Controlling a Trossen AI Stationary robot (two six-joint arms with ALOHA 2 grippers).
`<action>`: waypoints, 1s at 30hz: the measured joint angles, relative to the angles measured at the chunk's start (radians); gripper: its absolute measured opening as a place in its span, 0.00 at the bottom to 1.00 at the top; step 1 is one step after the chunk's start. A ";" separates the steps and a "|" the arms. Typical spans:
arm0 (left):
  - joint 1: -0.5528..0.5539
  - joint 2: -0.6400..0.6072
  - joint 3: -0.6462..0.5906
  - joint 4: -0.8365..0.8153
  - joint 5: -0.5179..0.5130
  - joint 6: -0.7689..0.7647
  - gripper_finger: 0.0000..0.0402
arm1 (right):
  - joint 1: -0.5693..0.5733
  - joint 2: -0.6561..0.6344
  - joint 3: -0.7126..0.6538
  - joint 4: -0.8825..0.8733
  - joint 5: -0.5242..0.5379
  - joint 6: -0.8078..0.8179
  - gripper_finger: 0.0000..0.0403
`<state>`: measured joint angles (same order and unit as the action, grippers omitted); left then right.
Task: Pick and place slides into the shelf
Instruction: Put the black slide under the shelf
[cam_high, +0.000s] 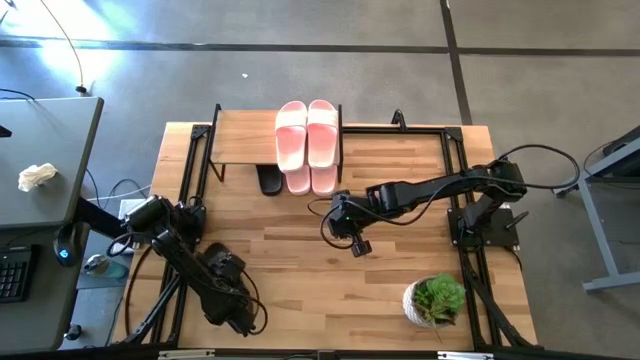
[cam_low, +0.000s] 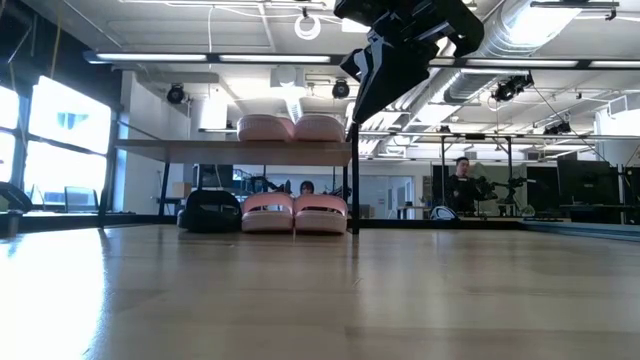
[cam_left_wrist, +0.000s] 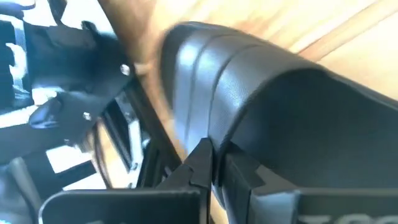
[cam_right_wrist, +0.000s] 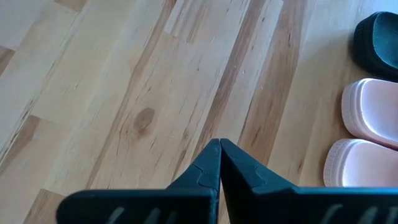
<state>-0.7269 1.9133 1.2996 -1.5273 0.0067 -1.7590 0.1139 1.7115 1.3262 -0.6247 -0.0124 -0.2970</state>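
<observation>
Fingers on both arms are pressed tight together, and only the left pair has hold of anything, a black slide by its edge.

From high up, the shelf (cam_high: 240, 135) stands at the far edge of the wooden surface (cam_high: 300, 270). Two pink slides (cam_high: 307, 133) lie on its top board, side by side. Two more pink slides (cam_high: 311, 180) poke out from under the board, and one black slide (cam_high: 270, 181) sits just beside them, on the left arm's side. The right gripper (cam_high: 362, 247) hangs over the middle of the surface, near the shelf but not touching it. The left gripper (cam_high: 243, 322) is low at the near edge, well apart from the shelf. A small green plant (cam_high: 436, 300) stands at the near corner on the right arm's side.

From low down, the top pair of pink slides (cam_low: 290, 127) rests on the board. The lower pink pair (cam_low: 294, 213) sits on the surface under it, touching each other. The black slide (cam_low: 211, 211) is right next to them. A dark arm (cam_low: 400, 45) hangs above. A person (cam_low: 461, 187) is far off in the room.

The left wrist camera shows its own fingers (cam_left_wrist: 205, 171) closed on a black slide, with its rounded strap close ahead.

The right wrist camera shows its fingers (cam_right_wrist: 219, 163) shut over bare wood. Two pink toes (cam_right_wrist: 367, 140) and one black toe (cam_right_wrist: 377, 37) show at the side.
</observation>
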 joint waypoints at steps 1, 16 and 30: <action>0.000 0.000 0.026 -0.030 -0.014 0.005 0.02 | -0.003 0.000 0.000 0.000 0.000 0.000 0.00; 0.114 -0.013 0.295 -0.042 -0.288 0.408 0.00 | -0.034 -0.144 0.000 0.030 0.011 -0.001 0.00; 0.372 -0.073 0.262 -0.043 -0.429 0.873 0.00 | -0.035 -0.287 0.000 -0.110 0.118 0.029 0.00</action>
<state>-0.3551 1.8398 1.5615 -1.5699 -0.4221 -0.8856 0.0788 1.4248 1.3262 -0.7344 0.1053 -0.2675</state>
